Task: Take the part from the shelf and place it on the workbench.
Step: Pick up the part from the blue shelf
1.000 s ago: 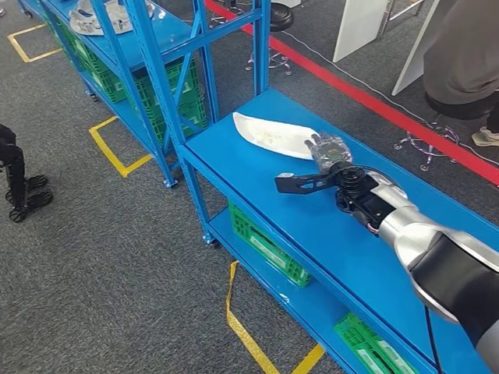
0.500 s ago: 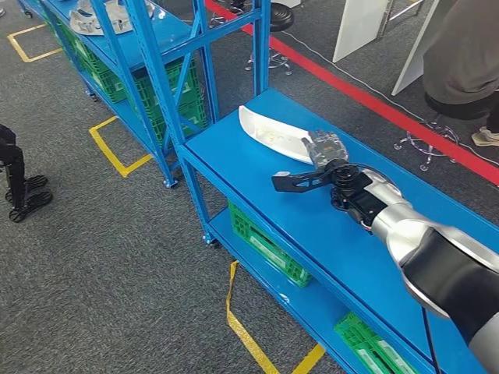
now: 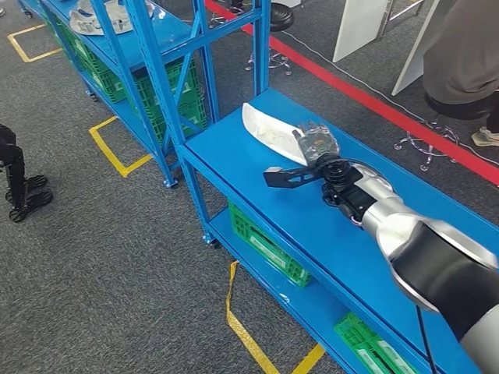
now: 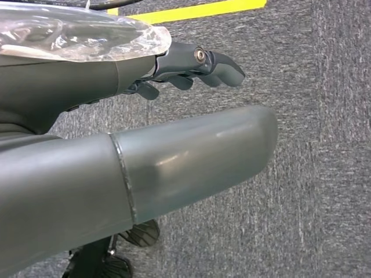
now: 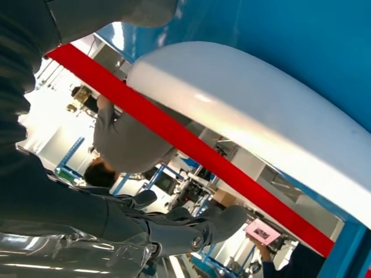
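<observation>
Right hand (image 3: 315, 152) is out over the blue shelf (image 3: 330, 234), sitting at the near end of the white part (image 3: 270, 129); its fingers look spread and touching or just over that end, but I honestly can't tell if it's gripping yet; the thumb sticks out toward 9 o'clock, clear of the part. The right wrist view shows the part's pale curved underside right up against the blue surface, so I'd guess it's resting on the shelf or as good as.

Left hand (image 4: 192, 63) hangs down over the grey carpet, fingers loosely curled, nothing in it.

Progress-wise, my read is the part is still on the shelf and this is the pick-up; what's left is gripping it, if I haven't, lifting it and carrying it to the workbench.

The part is a long, curved, blade-like shell; its long axis runs from about 4 o'clock at the hand to 10 o'clock, with the free end toward the blue shelf upright (image 3: 203, 54). A seated person (image 3: 465, 54) is at 2 o'clock, well apart.
</observation>
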